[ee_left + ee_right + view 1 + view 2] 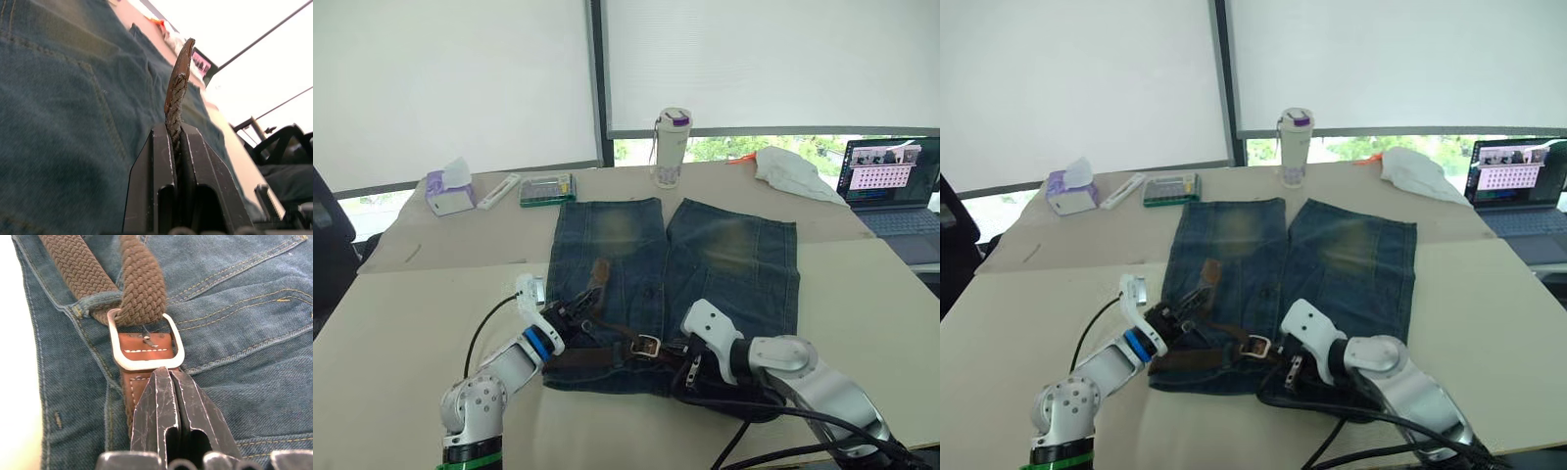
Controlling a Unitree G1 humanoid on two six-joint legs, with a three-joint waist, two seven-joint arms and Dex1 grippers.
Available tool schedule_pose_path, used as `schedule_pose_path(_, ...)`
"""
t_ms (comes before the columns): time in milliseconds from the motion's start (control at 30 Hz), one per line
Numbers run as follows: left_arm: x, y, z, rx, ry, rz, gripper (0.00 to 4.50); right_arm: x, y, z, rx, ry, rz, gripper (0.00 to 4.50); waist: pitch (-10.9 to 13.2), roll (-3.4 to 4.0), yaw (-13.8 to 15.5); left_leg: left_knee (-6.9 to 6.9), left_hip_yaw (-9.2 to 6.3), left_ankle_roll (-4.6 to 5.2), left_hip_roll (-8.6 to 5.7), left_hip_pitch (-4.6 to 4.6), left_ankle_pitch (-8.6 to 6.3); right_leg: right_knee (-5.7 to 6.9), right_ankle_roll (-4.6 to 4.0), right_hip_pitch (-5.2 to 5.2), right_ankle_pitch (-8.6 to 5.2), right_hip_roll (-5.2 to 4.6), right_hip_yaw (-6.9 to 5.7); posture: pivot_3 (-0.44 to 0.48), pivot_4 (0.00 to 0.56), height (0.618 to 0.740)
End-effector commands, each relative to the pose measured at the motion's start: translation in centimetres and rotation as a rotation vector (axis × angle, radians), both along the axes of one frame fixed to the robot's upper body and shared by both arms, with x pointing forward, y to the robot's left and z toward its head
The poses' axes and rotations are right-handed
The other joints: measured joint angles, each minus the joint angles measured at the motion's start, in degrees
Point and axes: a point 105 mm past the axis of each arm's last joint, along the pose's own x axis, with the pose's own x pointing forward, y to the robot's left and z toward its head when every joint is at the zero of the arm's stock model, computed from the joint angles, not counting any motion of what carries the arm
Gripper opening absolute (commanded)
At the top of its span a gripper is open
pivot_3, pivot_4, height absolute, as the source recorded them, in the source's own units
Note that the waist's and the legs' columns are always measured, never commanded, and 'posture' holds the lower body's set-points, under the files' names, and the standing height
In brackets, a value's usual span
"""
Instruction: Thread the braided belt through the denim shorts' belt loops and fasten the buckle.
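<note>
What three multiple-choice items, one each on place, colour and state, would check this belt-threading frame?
1. Where does the buckle lie?
A) on the shorts' waistband
B) beside the tissue box
C) on the laptop

2. What colour is the bottle cap?
A) red
B) purple
C) green

3. What is the left gripper doing?
A) open above the table
B) shut on the belt's tip
C) shut on the bottle

A: the frame rests on the denim shorts at the waist.
B: the lid is purple.
B: the braided belt end rises from between its fingers.
</note>
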Motion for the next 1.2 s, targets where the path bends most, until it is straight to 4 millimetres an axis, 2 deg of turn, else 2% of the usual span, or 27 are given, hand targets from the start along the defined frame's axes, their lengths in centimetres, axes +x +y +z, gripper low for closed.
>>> schedule_pose_path(33, -0.2, 0.1, 0.9, 0.026, -0.072, 0.007, 0.00, -0.5, 0.8, 1.1, 0.043, -0.022, 0.067, 0.02, 0.00, 0.00, -0.04, 0.00, 0.00, 0.00, 0.00, 0.00, 0.00, 0.00, 0.00, -0.01, 0.00, 0.00, 0.00, 0.000, 0.150, 0.740)
schedule_pose_path(233, 0.2, 0.8, 0.6, -0.034, -0.038, 0.070, 0.00, -0.9, 0.4, 3.0, 0.136, 0.001, 0.078, 0.02, 0.01, -0.01, 0.09, -0.02, 0.00, 0.00, 0.00, -0.01, 0.00, -0.03, 0.00, 0.01, 0.00, -0.01, 0.01, 0.000, 0.150, 0.740)
schedule_pose_path(367, 0.2, 1.1, 0.6, -0.061, -0.029, 0.084, 0.00, -1.3, 0.8, 3.3, 0.157, 0.014, 0.097, 0.02, 0.01, -0.01, -0.01, -0.02, -0.01, 0.01, 0.01, -0.01, -0.01, -0.03, 0.00, 0.01, 0.00, -0.01, 0.04, 0.000, 0.150, 0.740)
schedule_pose_path(567, 0.2, 0.8, 0.9, -0.068, -0.043, 0.063, 0.00, -0.5, 0.9, 1.7, 0.096, 0.020, 0.073, 0.02, 0.01, -0.01, 0.02, -0.02, -0.01, 0.01, 0.01, -0.01, -0.01, -0.03, 0.00, 0.01, 0.00, -0.01, 0.02, 0.000, 0.150, 0.740)
schedule_pose_path(900, 0.1, 0.7, 0.9, -0.065, -0.049, 0.042, 0.00, 0.6, 1.3, 1.4, 0.080, 0.010, 0.079, 0.02, 0.01, -0.01, 0.04, -0.03, -0.01, 0.01, 0.01, -0.01, -0.01, -0.04, 0.00, 0.00, 0.00, -0.01, 0.02, 0.000, 0.150, 0.740)
schedule_pose_path(1200, 0.2, 0.7, 0.9, -0.075, -0.047, 0.052, 0.00, 0.6, 2.4, 1.0, 0.100, 0.030, 0.116, 0.02, 0.01, -0.01, 0.04, -0.03, -0.02, 0.01, 0.01, -0.02, -0.01, -0.05, 0.00, 0.00, 0.00, -0.01, 0.02, 0.000, 0.150, 0.740)
